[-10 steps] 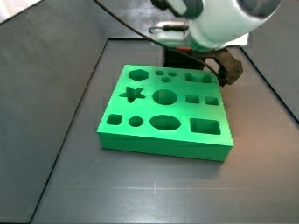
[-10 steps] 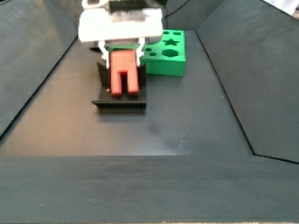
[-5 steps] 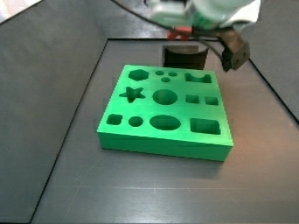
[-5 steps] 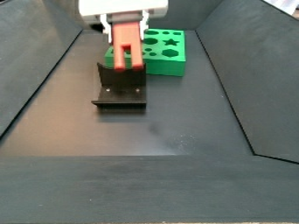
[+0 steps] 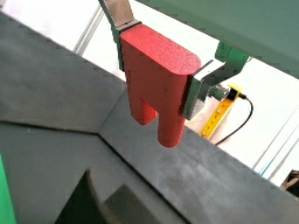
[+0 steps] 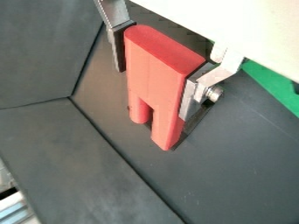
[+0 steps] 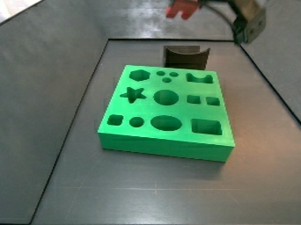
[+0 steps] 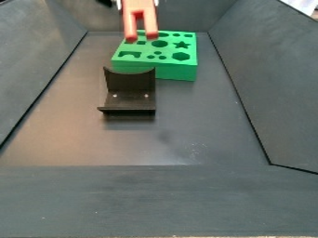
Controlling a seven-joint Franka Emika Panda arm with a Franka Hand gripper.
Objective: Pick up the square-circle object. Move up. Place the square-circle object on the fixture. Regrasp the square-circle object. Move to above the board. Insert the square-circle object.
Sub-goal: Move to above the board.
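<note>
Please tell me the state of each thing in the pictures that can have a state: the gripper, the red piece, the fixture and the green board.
gripper: shut on the square-circle object, raised high above the floor.
square-circle object: held between the fingers, hanging in the air, prongs pointing down.
fixture: on the floor, nothing resting on it.
board: flat on the floor, all visible holes unfilled.

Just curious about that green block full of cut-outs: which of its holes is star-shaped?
On the board, the star hole sits on its left edge in a side view, the only pointed cut-out; the others are round, oval, square, hexagonal or arch-shaped. The gripper holds the square-circle object above.
</note>
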